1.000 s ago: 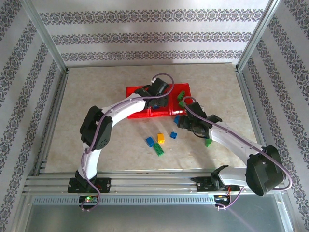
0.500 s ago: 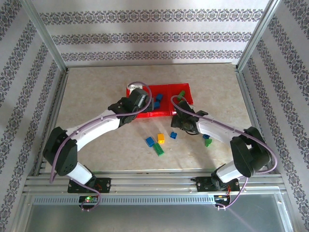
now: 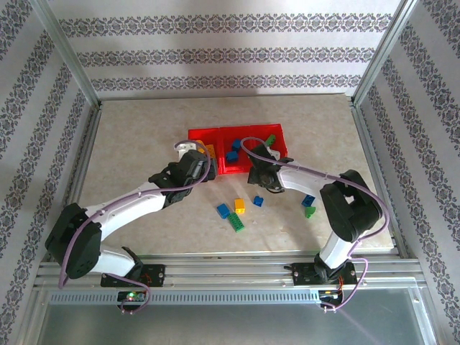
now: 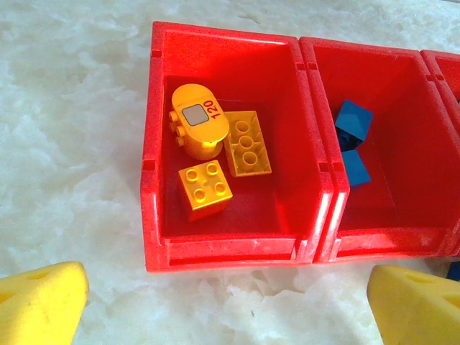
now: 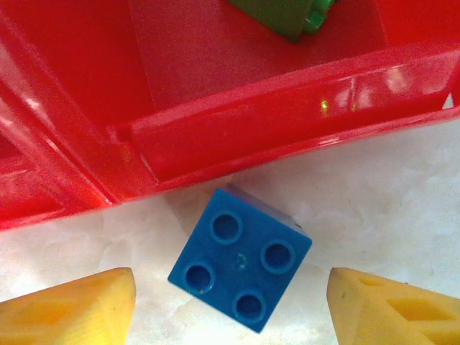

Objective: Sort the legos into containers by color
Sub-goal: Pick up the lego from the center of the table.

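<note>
The right gripper point(image 5: 233, 309) has its 2 yellow fingers point(image 5: 72, 313) apart, 1 on each side of a blue brick point(image 5: 241, 267) that lies studs-up on the table point(image 5: 388, 208). Bare table shows between the brick and each fingertip, so nothing is gripped. The brick sits just in front of the outer wall of the red containers point(image 5: 287, 115), turned at an angle to it. A green brick point(image 5: 284, 14) lies inside the bin behind that wall.

The left gripper point(image 4: 230, 305) hangs with its fingers point(image 4: 43, 305) spread wide and empty, just short of the row's left bin. That bin holds 3 yellow-orange bricks point(image 4: 248, 144) — 1 rounded, marked 120 — and the middle bin holds 2 blue bricks point(image 4: 352, 122).

From above, 6 loose bricks point(image 3: 239, 205) lie on the table nearer the arm bases — 3 blue, 2 green, 1 yellow.
</note>
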